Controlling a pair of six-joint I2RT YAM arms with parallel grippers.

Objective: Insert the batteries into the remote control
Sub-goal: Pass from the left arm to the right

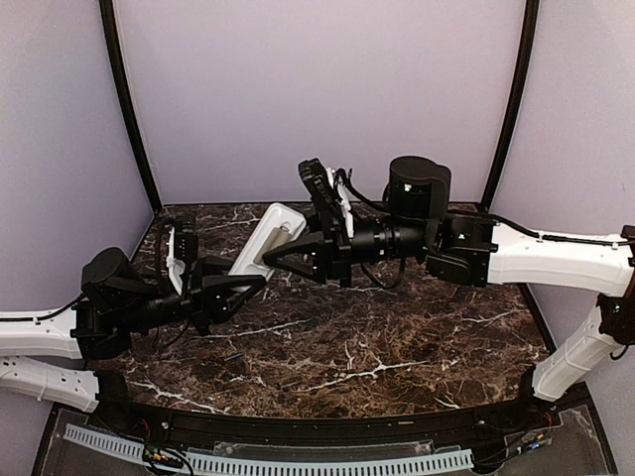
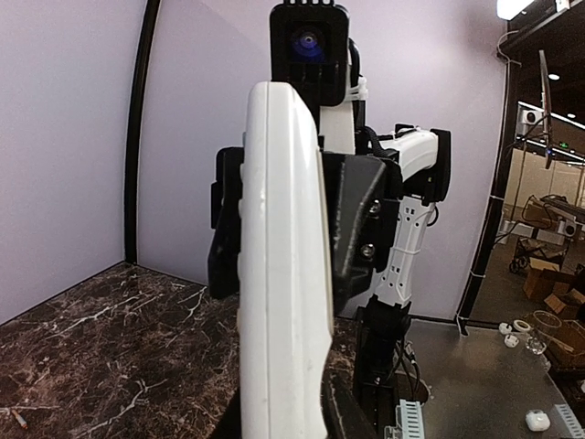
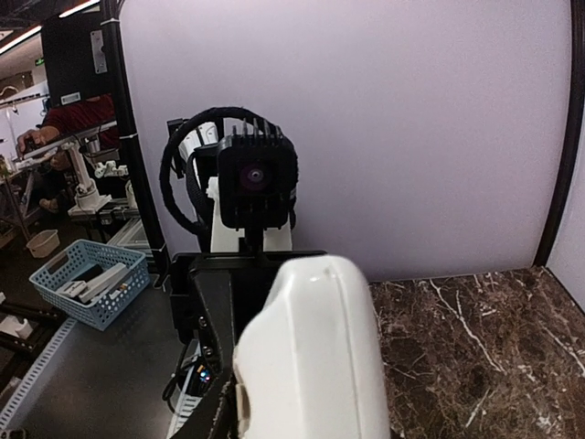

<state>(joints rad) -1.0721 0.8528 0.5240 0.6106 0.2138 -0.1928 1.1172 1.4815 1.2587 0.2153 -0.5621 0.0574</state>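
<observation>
The left hand (image 1: 250,281), the nearer of the two, is clamped narrowly on the low end of the single remote control (image 1: 273,230), holding it tilted above the marble counter (image 1: 397,347). Nearer than that hand, one battery (image 1: 233,357) lies loose on the counter; no second cell can be made out. Farther back, the right hand (image 1: 276,260) reaches in from the right, its fingers around the remote's middle; whether they press it I cannot tell.

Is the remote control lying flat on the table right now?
No, the remote control is held up off the table in the left gripper.
</observation>
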